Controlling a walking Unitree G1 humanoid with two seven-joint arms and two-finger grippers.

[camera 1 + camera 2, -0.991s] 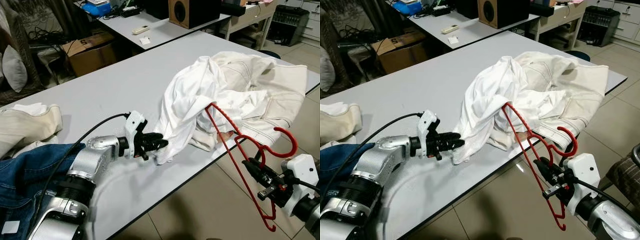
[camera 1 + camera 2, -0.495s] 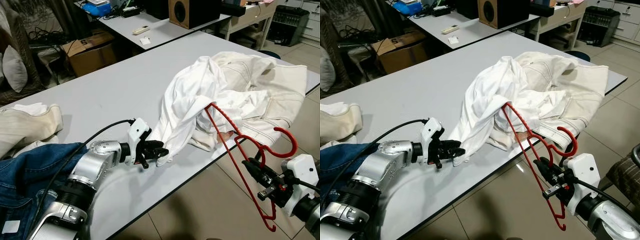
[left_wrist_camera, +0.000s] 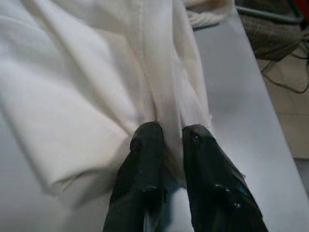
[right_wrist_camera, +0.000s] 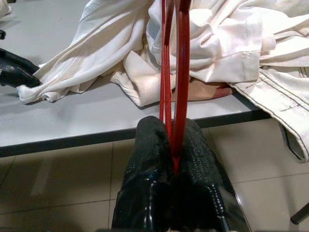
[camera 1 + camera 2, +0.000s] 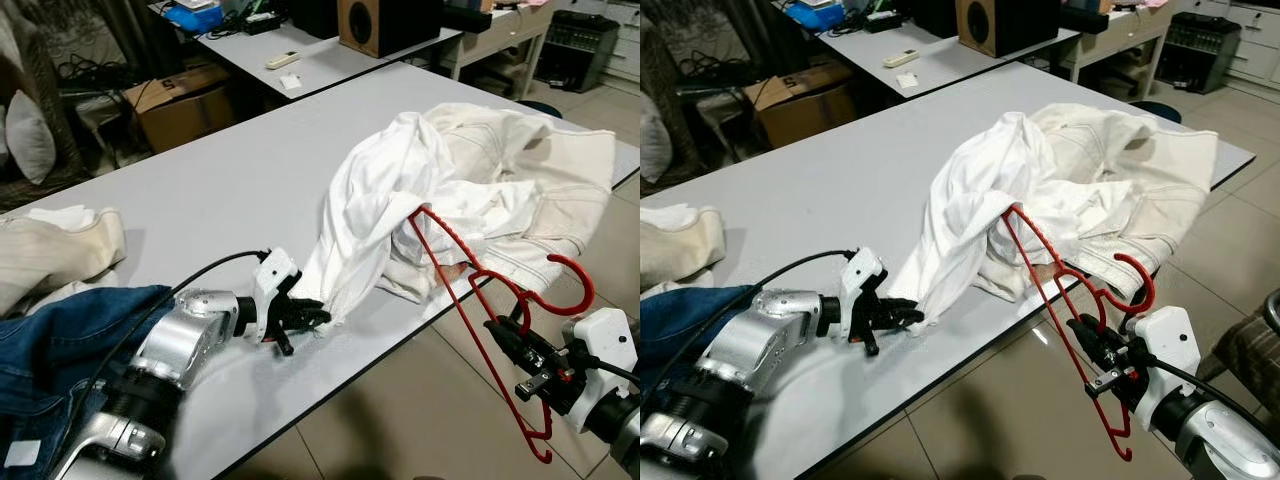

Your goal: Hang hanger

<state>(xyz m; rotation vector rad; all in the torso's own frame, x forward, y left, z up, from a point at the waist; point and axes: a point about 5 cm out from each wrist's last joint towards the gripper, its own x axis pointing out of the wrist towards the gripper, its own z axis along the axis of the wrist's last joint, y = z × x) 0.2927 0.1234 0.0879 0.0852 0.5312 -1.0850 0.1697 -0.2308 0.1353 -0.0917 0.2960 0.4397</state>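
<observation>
On the grey table (image 5: 230, 180), near its front edge, the left gripper (image 5: 305, 318) has its fingers (image 3: 145, 145) pinched on the lowest tip of the white shirt (image 5: 375, 200); the wrist view shows the cloth fold caught between the two black pads. From that tip the shirt runs up and away across the table into a bunched heap, which lies against a cream jacket (image 5: 545, 170) draped toward the table's far corner and partly over its edge.

The right gripper (image 4: 175, 159) is off the table, below and beyond its front edge, over the tiled floor (image 5: 400, 410), fingers clamped on the neck of the red hanger (image 5: 480, 330). The hanger stands tilted, its upper corner tucked into the shirt's folds at the table edge, its hook curling out near the jacket hem.

As I judge it, the task is at an early middle stage: both holds are made and one hanger end is in the cloth, but the shirt is not yet seated on the hanger's shoulders, and nothing is hung; no rail is in sight.

Room: the table surface between the left gripper and the heap has the shirt lying across it, and the floor by the hanger is open. Jeans (image 5: 50, 350) and another cream garment (image 5: 55, 245) lie at the table's left end, well apart from the shirt
</observation>
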